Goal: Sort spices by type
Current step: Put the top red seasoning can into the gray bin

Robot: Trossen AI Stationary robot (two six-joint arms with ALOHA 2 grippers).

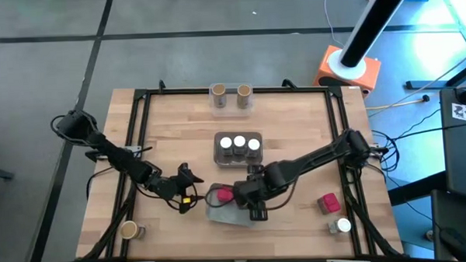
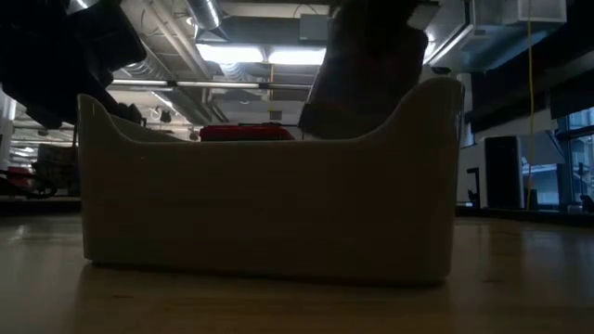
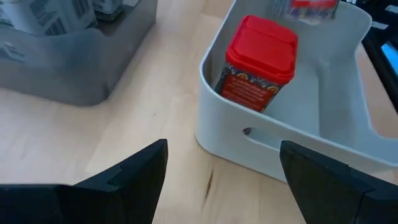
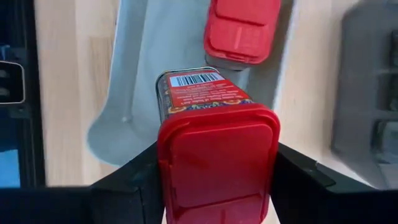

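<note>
A light grey tray [image 1: 224,214] lies near the table's near edge, and one red boxy spice [image 1: 222,195] [image 3: 258,62] stands in it. My right gripper [image 1: 253,199] [image 4: 217,168] is over the tray, shut on a second red boxy spice [image 4: 214,143]. My left gripper [image 1: 187,187] [image 3: 224,180] is open just left of the tray and touches nothing. Three white-lidded jars [image 1: 240,143] sit in a dark grey tray [image 1: 218,155]. Two tan-topped cylinders [image 1: 230,91] stand at the far edge. In the low view the tray's wall [image 2: 269,195] hides most of the rest. My right gripper pinches the red boxy spice between its two fingers, one on each side of the lid end [image 4: 217,155]. It comes from above, pointing down. The box stands upright, its barcode end [image 4: 193,79] low over the tray's inside; whether it touches the tray floor, I cannot tell.
A tan-topped cylinder [image 1: 128,229] stands at the near left corner. A red-pink box [image 1: 326,202] and a white-lidded jar [image 1: 343,226] are at the near right. Bare wood lies between the two trays and the far cylinders. A black frame [image 1: 139,111] borders the table.
</note>
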